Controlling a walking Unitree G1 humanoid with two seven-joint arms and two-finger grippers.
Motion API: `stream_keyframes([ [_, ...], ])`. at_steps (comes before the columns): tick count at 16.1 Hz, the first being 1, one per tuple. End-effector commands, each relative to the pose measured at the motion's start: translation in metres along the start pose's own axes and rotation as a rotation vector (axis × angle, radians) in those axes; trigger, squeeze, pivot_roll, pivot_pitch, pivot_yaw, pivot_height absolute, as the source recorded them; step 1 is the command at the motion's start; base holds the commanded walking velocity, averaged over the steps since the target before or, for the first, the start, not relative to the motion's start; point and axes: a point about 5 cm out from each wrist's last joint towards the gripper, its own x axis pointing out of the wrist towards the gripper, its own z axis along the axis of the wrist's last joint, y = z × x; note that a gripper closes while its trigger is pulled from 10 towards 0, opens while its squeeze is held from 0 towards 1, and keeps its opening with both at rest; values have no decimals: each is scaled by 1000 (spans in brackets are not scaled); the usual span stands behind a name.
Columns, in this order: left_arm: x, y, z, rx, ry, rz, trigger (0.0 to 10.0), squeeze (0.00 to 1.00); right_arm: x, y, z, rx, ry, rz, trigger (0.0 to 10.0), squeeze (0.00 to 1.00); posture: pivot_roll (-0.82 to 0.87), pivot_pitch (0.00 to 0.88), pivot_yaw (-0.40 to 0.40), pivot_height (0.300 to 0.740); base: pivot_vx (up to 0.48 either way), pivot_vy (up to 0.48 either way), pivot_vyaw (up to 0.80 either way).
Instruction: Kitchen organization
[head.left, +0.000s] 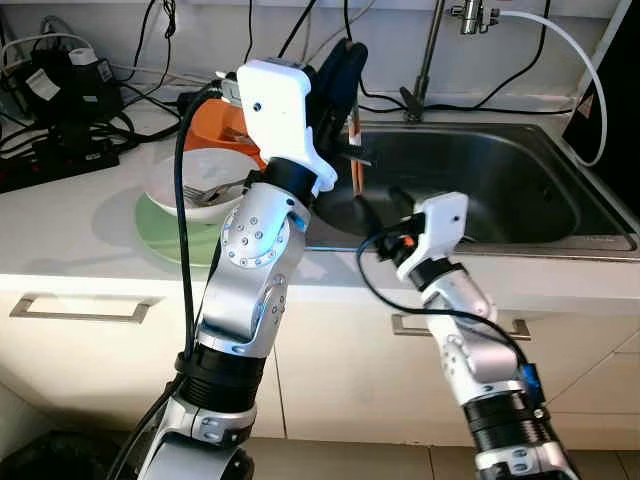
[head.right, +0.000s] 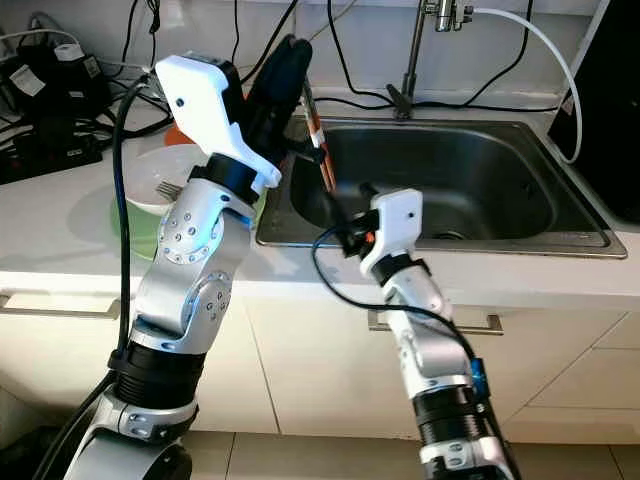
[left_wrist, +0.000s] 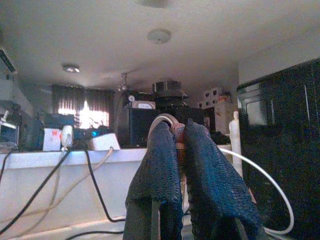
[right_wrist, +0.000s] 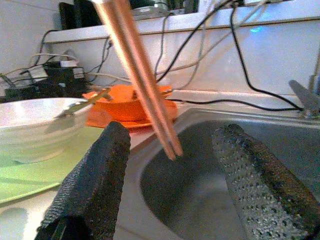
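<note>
Nearest me, the right end effector (head.left: 396, 198) reaches over the table's front edge at the sink (head.left: 560, 210), its 2 fingers spread apart on nothing. Just beyond, the left end effector (head.left: 345, 75) is raised above the sink's left rim, clamped on 2 chopsticks (head.left: 356, 165) that hang tips-down above the basin. Left of the sink sit a white bowl (head.left: 175, 195) on a green plate (head.left: 160, 232) and, farther back, an orange bowl (head.left: 215, 125).
</note>
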Motion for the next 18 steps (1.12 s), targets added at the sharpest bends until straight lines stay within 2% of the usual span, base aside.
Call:
stream_keyframes([
  [1,-1,-2,1,2,4,-21,10000,0,2,3,7,-15,-38,11,10000,0,-3,10,32,740,0,0,0],
  [18,-5,-14,-5,-62,54,-126,10000,0,6,7,10,-15,-53,3,10000,0,-3,23,38,740,0,0,0],
])
